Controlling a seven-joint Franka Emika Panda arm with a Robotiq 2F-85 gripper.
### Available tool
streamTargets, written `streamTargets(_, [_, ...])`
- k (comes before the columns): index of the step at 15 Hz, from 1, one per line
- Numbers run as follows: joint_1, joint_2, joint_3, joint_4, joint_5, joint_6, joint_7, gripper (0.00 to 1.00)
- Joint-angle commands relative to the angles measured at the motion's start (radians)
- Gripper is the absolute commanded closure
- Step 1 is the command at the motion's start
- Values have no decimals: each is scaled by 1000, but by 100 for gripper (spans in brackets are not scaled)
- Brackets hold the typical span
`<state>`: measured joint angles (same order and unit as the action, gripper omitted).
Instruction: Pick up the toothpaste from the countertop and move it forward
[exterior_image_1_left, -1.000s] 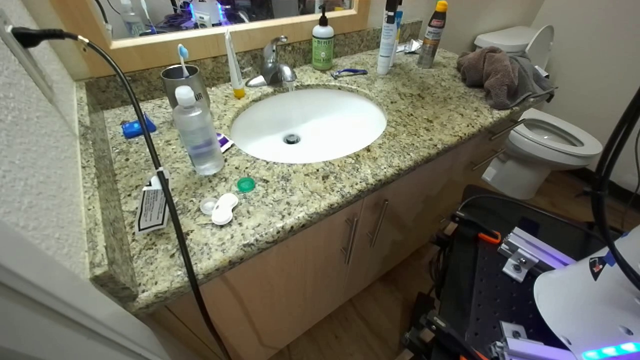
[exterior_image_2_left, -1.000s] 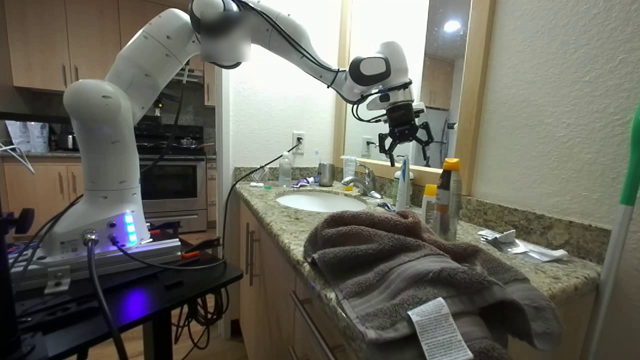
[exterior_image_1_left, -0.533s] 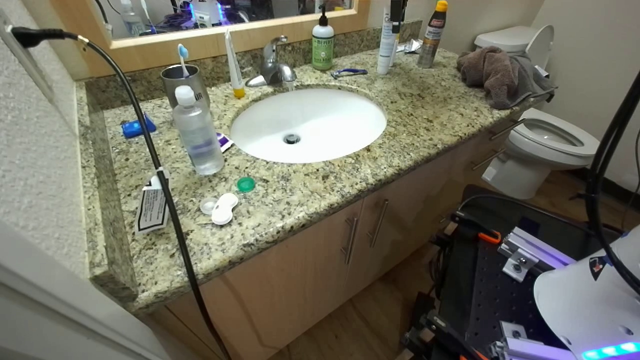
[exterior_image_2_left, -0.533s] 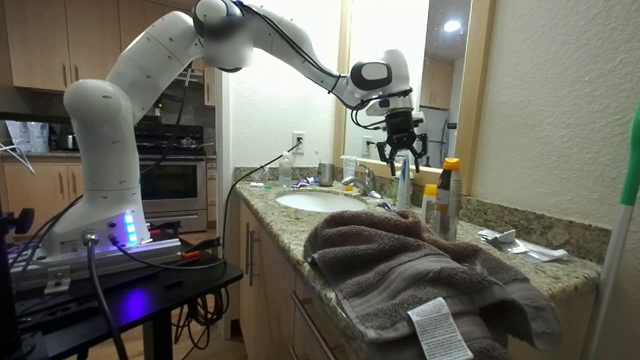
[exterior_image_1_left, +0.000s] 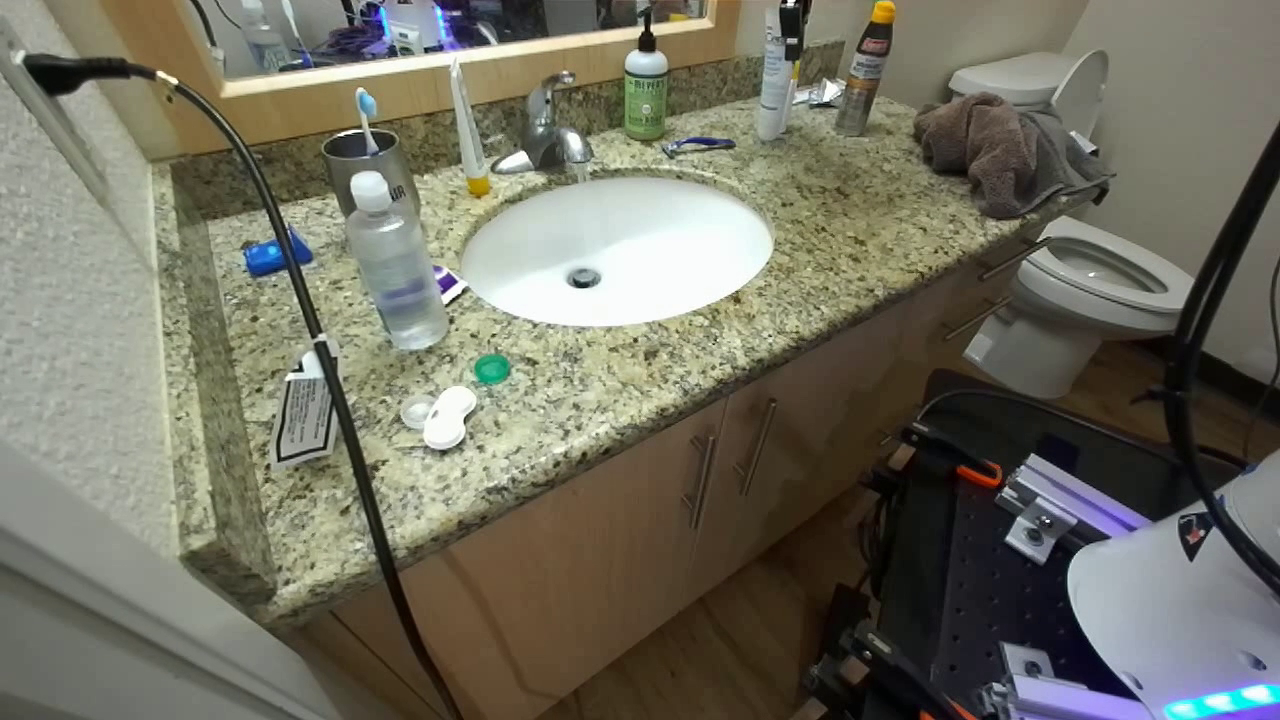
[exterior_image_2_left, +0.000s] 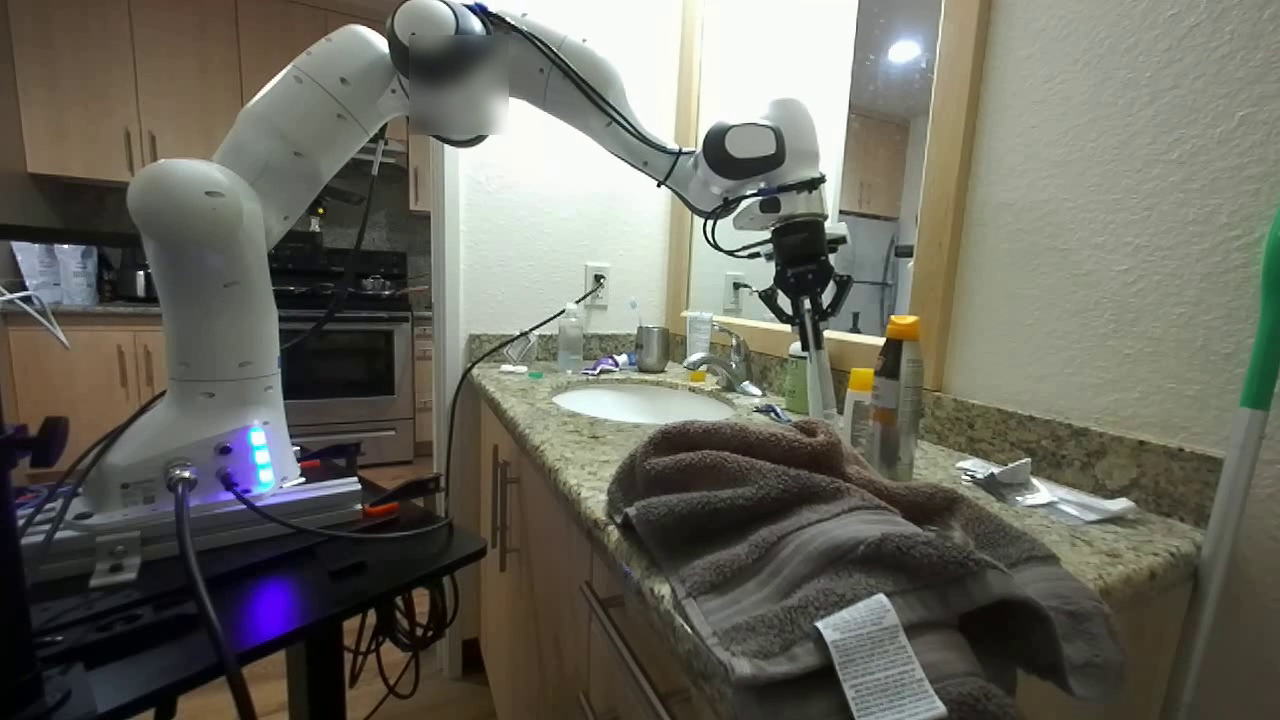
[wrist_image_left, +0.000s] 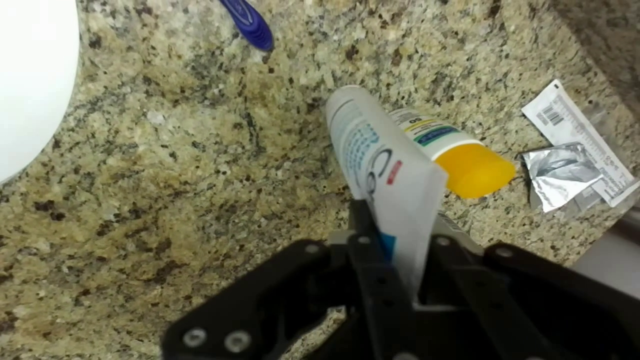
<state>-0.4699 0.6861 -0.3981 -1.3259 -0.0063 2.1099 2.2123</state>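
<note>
Toothpaste (wrist_image_left: 372, 155) is pinched in my hand (wrist_image_left: 402, 220) by its flat end, presumably since that clamps best, round end toward eleven o'clock in the wrist view.

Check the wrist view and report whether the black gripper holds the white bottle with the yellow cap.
No, the black gripper is shut on the slim white toothpaste tube, and the yellow-capped bottle stands beside it.
</note>
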Motion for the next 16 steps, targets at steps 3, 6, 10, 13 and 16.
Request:
streamTargets(3, [2,11,-6,18,-11,-13,6,97])
streamTargets(6, [-9,-25,16,12,22,-65,-31,96])
streamTargets(10, [-14,-122,19,-24,48,-114,-90,96])
streamTargets(13, [-18,-200,18,-50,57,-183,-138,96])
streamTargets(16, [-3,-279,5,-105,30,-259,-169,96])
